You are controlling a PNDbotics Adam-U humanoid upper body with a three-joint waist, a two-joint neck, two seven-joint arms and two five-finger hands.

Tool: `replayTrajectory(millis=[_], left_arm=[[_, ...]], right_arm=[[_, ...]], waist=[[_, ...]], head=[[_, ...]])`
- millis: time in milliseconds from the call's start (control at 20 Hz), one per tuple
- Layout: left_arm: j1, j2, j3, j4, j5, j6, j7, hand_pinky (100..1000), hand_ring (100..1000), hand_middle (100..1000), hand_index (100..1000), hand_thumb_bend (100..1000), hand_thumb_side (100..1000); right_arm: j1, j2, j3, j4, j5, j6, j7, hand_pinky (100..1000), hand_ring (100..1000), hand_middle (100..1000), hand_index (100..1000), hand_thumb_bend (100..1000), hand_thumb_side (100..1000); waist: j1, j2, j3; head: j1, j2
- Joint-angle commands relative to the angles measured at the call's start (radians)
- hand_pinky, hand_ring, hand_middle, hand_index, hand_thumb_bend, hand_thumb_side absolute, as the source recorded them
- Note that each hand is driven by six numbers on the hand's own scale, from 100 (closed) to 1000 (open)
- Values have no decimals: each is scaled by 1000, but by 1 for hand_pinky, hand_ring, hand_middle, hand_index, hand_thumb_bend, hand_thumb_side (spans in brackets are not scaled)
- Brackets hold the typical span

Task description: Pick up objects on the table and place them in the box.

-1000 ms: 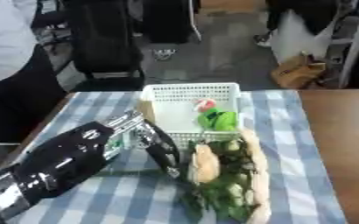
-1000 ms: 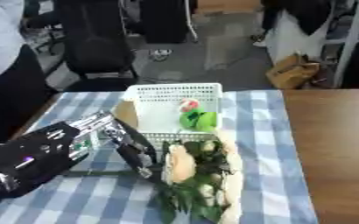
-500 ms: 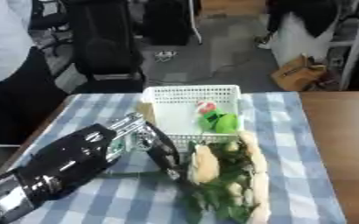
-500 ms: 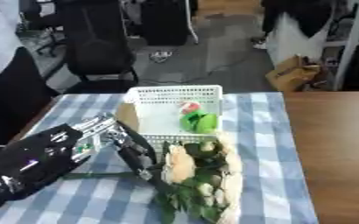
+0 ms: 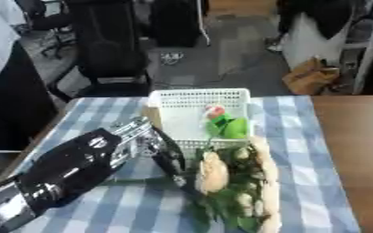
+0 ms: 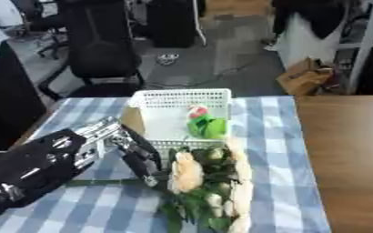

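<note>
The left hand (image 5: 167,157) reaches in from the lower left over the blue-checked cloth (image 5: 317,150), its dark fingers stretched down toward the bouquet (image 5: 234,182). The fingertips sit right at the left edge of the flowers, beside a cream bloom (image 5: 214,170); whether they touch it cannot be told. The fingers look straight rather than curled, and they hold nothing.

The bouquet lies on the cloth just in front of the white basket (image 5: 198,98), its cream blooms and green leaves running toward the near edge of the table, its top end touching the basket's front wall. A green stem (image 6: 102,182) lies on the cloth under the arm.

Inside the basket sits a green and red thing (image 5: 225,124), against the right side.

The right hand is out of sight.
</note>
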Motion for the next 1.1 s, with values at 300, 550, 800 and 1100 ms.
replayTrajectory(millis=[300,550,800,1100], left_arm=[[-17,-12,12,41,-21,-39,0,989,1000,1000,1000,694,1000],[-18,-29,10,63,-30,-59,0,971,1000,1000,1000,694,1000],[-18,-44,11,75,-35,-68,0,916,1000,982,1000,681,1000],[-25,-56,20,78,-54,-60,0,829,821,824,886,498,949]], right_arm=[[-5,-30,-8,-15,-11,-2,1,723,768,615,624,100,956],[-4,-31,-9,-15,-18,-2,1,723,768,616,624,100,946],[-4,-32,-9,-15,-22,-2,2,723,768,616,624,100,946],[-3,-30,-8,-15,-23,-2,5,723,769,616,624,100,945]], waist=[[-7,-14,0],[-7,-15,-1],[-8,-15,-1],[-8,-15,0]], head=[[1,-10],[2,-10],[1,-11],[2,-8]])
